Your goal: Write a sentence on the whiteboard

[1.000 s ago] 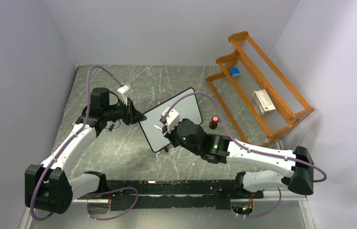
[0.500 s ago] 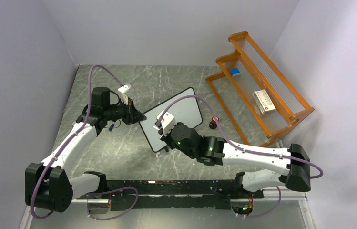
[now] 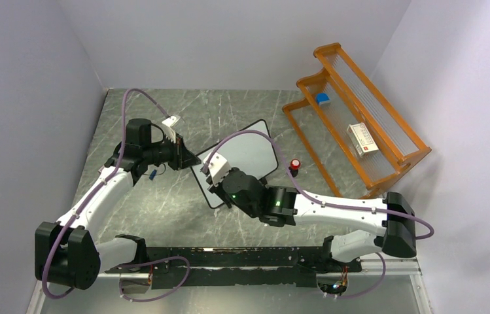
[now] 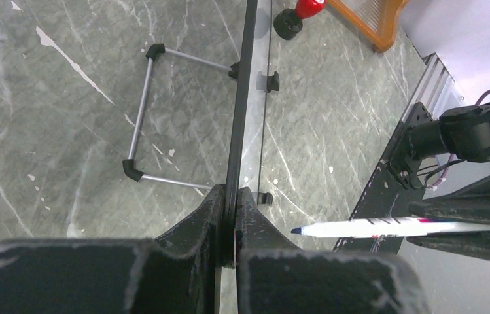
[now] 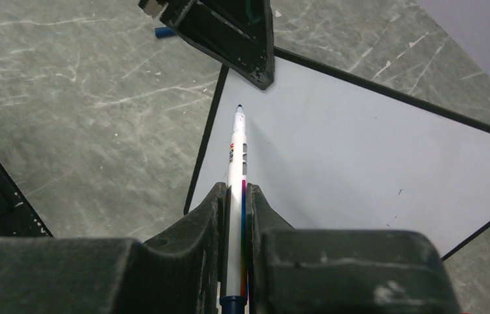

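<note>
The whiteboard (image 3: 255, 152) stands tilted at the table's middle, its face (image 5: 360, 157) blank; no sentence is in view. My left gripper (image 3: 188, 159) is shut on the board's left edge, and the thin black frame (image 4: 242, 98) runs straight out from between its fingertips (image 4: 229, 193). My right gripper (image 5: 236, 191) is shut on a white marker (image 5: 236, 150) and hovers over the board's near-left part (image 3: 219, 171). The marker's blue tip (image 4: 296, 230) points at the board's corner beside the left gripper (image 5: 242, 39), with a small gap to the face.
An orange rack (image 3: 360, 124) at the right holds a blue block (image 3: 322, 99) and a white box (image 3: 362, 139). A red-and-black cap (image 3: 294, 165) stands just right of the board. The wire stand (image 4: 139, 124) sticks out behind the board. A small blue piece (image 3: 154, 174) lies under the left arm.
My right arm has moved a little left over the board with the marker, toward the board's left corner. The left gripper and the board have stayed put.
</note>
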